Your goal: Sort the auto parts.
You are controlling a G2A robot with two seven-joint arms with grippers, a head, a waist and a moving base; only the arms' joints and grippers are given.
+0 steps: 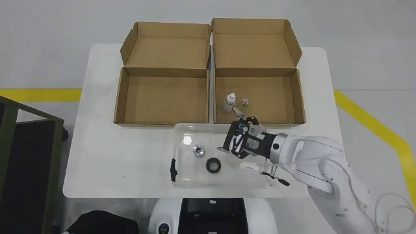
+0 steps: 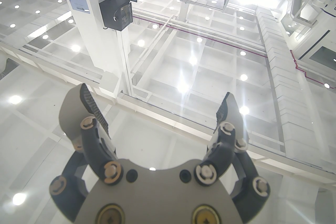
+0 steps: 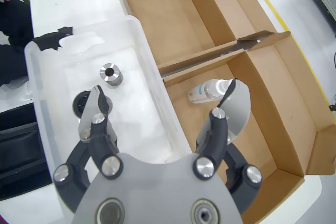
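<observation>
A clear plastic bin at the table's front holds a silver metal cylinder and a black ring part. My right gripper hangs open over the bin's wall next to the right cardboard box, empty. In that box lie a small white bottle and a tiny pinkish part. The left cardboard box holds nothing. My left gripper is open and points up at a ceiling.
Both boxes sit side by side behind the bin with lids folded back. Black tape marks the bin's left rim. A small dark tool lies at the bin's right front corner. Bare white table spreads left of the bin.
</observation>
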